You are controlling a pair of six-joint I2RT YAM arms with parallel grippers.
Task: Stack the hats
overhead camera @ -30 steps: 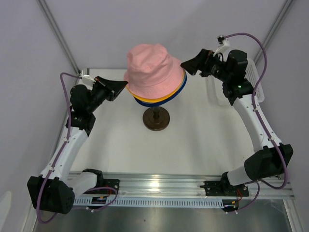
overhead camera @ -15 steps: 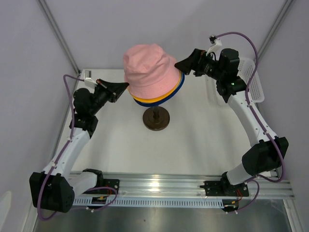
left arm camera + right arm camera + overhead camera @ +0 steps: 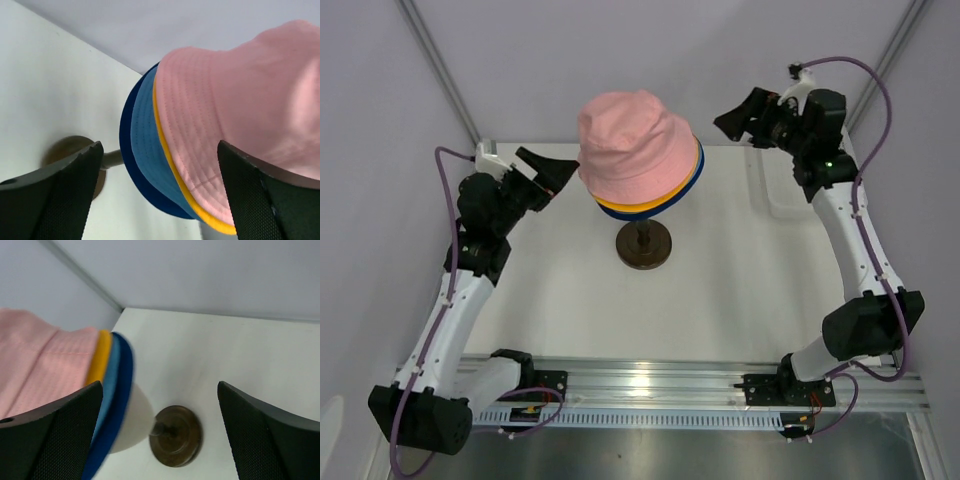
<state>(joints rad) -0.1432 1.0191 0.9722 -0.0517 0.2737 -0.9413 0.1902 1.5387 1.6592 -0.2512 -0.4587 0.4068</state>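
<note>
Hats sit stacked in one pile at centre-rear of the white worktop [image 3: 720, 290]. Order, top to bottom: soft pink fabric bucket hat [image 3: 635, 145], yellow-orange fabric bucket hat [image 3: 685, 183], light blue fabric bucket hat [image 3: 150, 150], dark blue fabric bucket hat [image 3: 660, 207]. Only brim edges of the lower three show; crowns are hidden under the pink one.

Stack rests on a cream egg-shaped mannequin head [image 3: 132, 422], seen only from the right wrist cam, under the brims. Head stands on a thin post over a dark round base [image 3: 643, 245], which is flat on the worktop.

Left gripper [image 3: 548, 170] hangs just left of the stack at brim height, raised off the worktop, pointing at the hats. Its fingers [image 3: 60, 195] are spread wide, nothing between them; left wrist cam shows the stacked brims framed in the gap, no contact w/ fabric.

Right gripper [image 3: 738, 115] is up at right rear, near the stack but apart from it, angled toward the hats. Its fingers [image 3: 270, 440] are also spread wide and hold nothing; right wrist cam shows brims, mannequin head and base between them.

White plastic basket [image 3: 785, 190] lies on the worktop at right, partly hidden behind the right arm; detail not clear.
</note>
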